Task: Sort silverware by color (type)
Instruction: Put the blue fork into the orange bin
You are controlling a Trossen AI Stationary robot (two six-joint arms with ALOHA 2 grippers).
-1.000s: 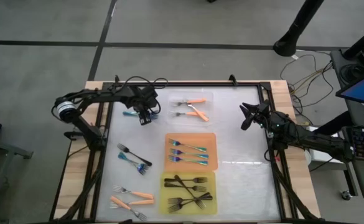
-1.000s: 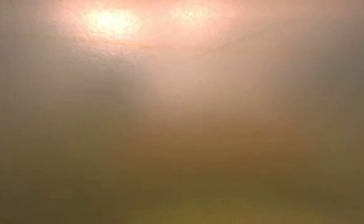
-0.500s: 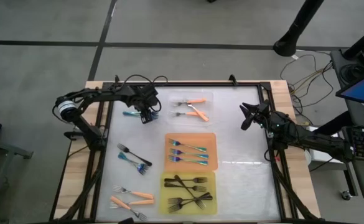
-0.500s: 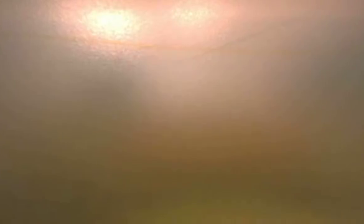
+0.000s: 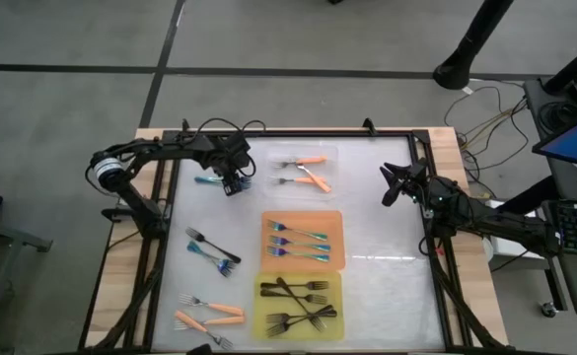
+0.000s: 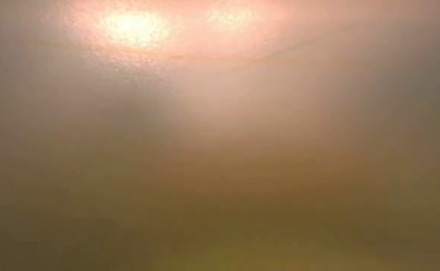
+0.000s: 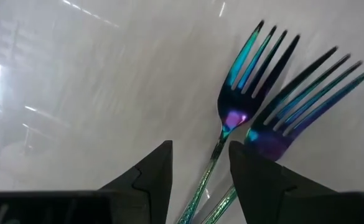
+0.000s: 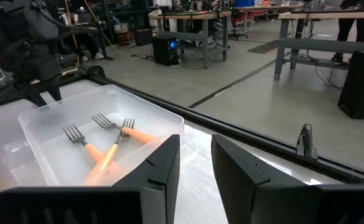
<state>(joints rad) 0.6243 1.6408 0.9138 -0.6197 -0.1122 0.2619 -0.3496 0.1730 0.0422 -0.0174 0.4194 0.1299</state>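
Note:
My left gripper (image 5: 231,184) hovers at the table's far left and is open. In the left wrist view its fingers (image 7: 158,171) stand on either side of the thin handle of a teal fork (image 7: 231,115). A second teal fork (image 7: 294,112) lies right beside the first, on the white tabletop. The high view shows a teal handle (image 5: 207,180) just left of this gripper. My right gripper (image 5: 391,187) waits open at the right side, facing the clear tray (image 8: 107,134) of orange-handled forks (image 8: 129,134).
The clear tray (image 5: 329,158) holds orange forks. The orange tray (image 5: 335,222) holds teal forks and the yellow tray (image 5: 265,318) holds black ones. Loose black and teal forks (image 5: 212,250) and orange forks (image 5: 209,316) lie at the near left. The low view shows only a blur.

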